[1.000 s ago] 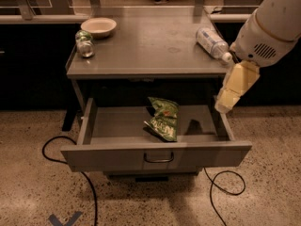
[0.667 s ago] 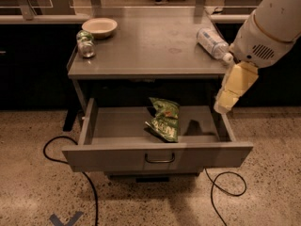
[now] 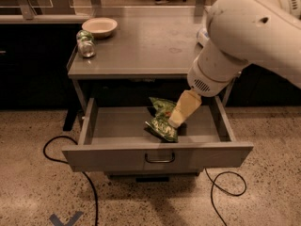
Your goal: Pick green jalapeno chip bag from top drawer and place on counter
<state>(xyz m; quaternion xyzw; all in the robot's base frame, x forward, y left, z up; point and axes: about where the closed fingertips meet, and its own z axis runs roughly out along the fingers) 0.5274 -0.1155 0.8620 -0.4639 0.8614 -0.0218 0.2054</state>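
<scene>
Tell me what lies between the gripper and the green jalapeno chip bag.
Nothing, in the camera view: the gripper overlaps the bag inside the top drawer.

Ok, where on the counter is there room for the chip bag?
The counter is bare across its middle and front, between the jar and bowl at back left and the arm. Its right end is hidden behind the arm. The gripper is in the top drawer, at the chip bag.
</scene>
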